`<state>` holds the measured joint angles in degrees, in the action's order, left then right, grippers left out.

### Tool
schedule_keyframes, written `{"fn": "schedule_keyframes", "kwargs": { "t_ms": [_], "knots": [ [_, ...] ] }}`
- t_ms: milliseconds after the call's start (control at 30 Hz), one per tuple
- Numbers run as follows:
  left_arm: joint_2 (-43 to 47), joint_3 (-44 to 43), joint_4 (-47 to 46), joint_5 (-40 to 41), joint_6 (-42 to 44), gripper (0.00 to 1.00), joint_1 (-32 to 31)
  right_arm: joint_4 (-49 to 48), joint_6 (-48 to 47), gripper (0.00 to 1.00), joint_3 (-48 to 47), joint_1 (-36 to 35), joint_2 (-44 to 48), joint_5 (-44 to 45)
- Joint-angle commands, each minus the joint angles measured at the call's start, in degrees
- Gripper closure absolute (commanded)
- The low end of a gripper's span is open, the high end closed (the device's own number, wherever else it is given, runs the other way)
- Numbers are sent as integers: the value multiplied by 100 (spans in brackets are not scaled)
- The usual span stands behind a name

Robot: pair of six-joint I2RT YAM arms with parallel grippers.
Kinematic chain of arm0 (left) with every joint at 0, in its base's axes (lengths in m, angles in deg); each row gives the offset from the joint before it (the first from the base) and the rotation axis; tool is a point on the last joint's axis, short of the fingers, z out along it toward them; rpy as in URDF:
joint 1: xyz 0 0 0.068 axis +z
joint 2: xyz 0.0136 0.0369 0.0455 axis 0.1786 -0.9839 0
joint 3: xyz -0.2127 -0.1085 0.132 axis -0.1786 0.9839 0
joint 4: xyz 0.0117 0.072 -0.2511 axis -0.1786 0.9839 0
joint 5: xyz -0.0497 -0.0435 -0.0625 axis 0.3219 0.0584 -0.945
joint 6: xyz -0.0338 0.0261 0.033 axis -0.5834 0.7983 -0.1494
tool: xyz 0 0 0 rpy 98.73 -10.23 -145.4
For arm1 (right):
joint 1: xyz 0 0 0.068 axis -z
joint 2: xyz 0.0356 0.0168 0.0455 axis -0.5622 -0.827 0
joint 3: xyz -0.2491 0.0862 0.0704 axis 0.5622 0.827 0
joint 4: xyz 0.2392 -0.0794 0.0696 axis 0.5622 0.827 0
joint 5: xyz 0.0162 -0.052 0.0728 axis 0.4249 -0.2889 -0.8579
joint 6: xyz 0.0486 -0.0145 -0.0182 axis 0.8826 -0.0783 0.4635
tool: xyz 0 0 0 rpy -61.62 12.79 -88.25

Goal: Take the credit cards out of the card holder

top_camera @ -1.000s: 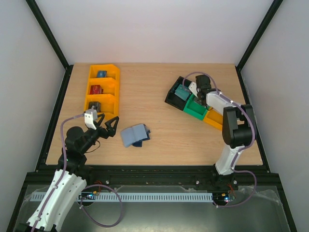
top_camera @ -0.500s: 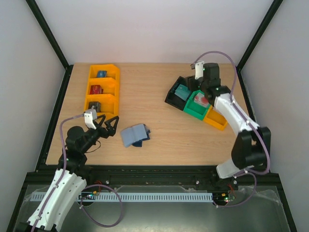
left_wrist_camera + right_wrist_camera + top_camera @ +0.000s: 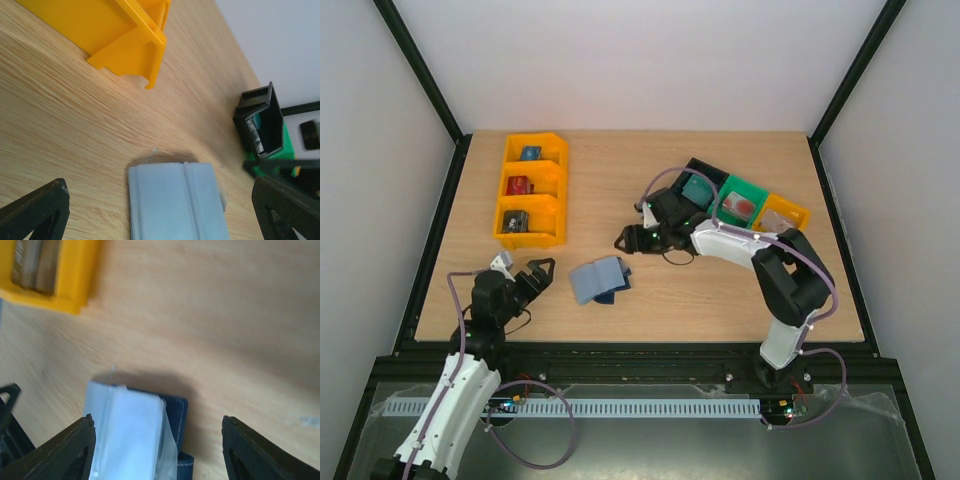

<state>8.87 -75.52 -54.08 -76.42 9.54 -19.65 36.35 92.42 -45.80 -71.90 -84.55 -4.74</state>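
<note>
**Both end effectors released; card holder lying on the counter between them**

The right end effector (image 3: 624, 238) is seen released, with its dark fingers (image 3: 65, 450) spread wide and nothing gripped. In the right wrist view the fingers are cut off by the lower edge. The card holder (image 3: 174, 412) is found below the gap between them, partly out of frame and blurred. In the overhead view it lies near this end effector, just toward the near-left of it.

The left end effector (image 3: 530, 276) is likewise released, and only the cropped ends of its fingers (image 3: 37, 212) are shown in the corners of its view. The holder lies ahead of it, to its right, with its near end cut off.

The holder is a small, flat, dark navy piece with stitched edges. It is covered on top by smooth, pale blue-grey rectangles with a ridge down the middle. Whether these are the credit cards or inner panels cannot be told.

The counter (image 3: 650, 300) is pale wood with a straight grain. An orange plastic bin (image 3: 548, 190) with three compartments is set at the far left, its small contents hard to make out. A black bin (image 3: 682, 195), a green bin (image 3: 740, 188) and a yellow bin (image 3: 788, 212) are lined up at the far right, partly hidden by the right arm.
</note>
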Motion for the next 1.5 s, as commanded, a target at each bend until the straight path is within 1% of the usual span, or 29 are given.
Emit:
{"fn": "schedule_keyframes", "kwargs": {
  "t_ms": [0, 67, 133, 200, 267, 333, 400, 500, 567, 600, 633, 700, 733, 767, 867, 933, 1000, 1067, 1133, 1200, 1267, 1333, 1400, 1467],
  "knots": [
    [98, -3, 115, 73, -387, 1, 80, 341, 369, 33, 267, -211, -264, -533],
    [108, 23, 111, 66, -411, 1, 97, 306, 423, 32, 515, -251, -213, -699],
    [113, 56, 107, 64, -441, 1, 95, 241, 469, 28, 766, -284, -98, -818],
    [117, 82, 110, 68, -473, 0, 101, 24, 611, 23, 1019, -321, -13, -989],
    [117, 95, 128, 72, -494, 0, 110, -320, 880, 23, 1225, -355, -59, -1227],
    [122, 88, 140, 69, -493, 0, 117, -639, 1044, 27, 1347, -401, -147, -1351],
    [130, 87, 134, 60, -485, 1, 128, -1089, 1312, 36, 1490, -427, -164, -1524],
    [143, 87, 92, 25, -484, 1, 138, -1762, 1777, 38, 1609, -433, -174, -1839],
    [170, 96, 66, 6, -474, 1, 138, -2033, 1966, 40, 1632, -455, -216, -1993],
    [182, 96, 63, 5, -481, 1, 137, -2084, 2006, 46, 1623, -458, -232, -2002],
    [194, 96, 63, 5, -484, 1, 137, -2093, 2024, 54, 1612, -458, -251, -1987],
    [220, 105, 52, -3, -491, 0, 139, -2099, 2056, 79, 1579, -457, -253, -1978],
    [230, 105, 42, -8, -493, 0, 137, -2139, 2091, 89, 1569, -459, -247, -2015],
    [239, 105, 40, -12, -493, 1, 137, -2198, 2150, 97, 1544, -463, -238, -2074],
    [263, 113, 7, -30, -504, 1, 146, -2178, 2156, 98, 1279, -503, -137, -2249],
    [302, 106, -36, -45, -552, 1, 160, -1848, 1944, 98, 876, -569, -46, -2253],
    [355, 98, -273, -155, -629, 1, 228, -1461, 1727, 98, 366, -709, 5, -2295],
    [377, -22, -682, -267, -737, 0, 375, -1362, 1673, 98, -112, -784, 61, -2358],
    [373, -298, -1187, -432, -675, 1, 578, -1540, 1810, 98, -487, -811, 165, -2386],
    [360, -728, -1563, -471, -231, 0, 637, -2022, 2066, 98, -696, -813, 325, -2435],
    [319, -1208, -1645, -409, 406, 0, 638, -2830, 2515, 98, -688, -816, 450, -2624],
    [290, -1582, -1534, -247, 975, 1, 638, -3448, 2867, 98, -506, -799, 543, -2701],
    [284, -1750, -1417, -67, 1364, 0, 638, -3495, 2989, 98, -195, -712, 587, -2558],
    [269, -1743, -1350, -6, 1567, 1, 638, -3428, 3063, 98, 292, -563, 622, -2294]
  ]
}}
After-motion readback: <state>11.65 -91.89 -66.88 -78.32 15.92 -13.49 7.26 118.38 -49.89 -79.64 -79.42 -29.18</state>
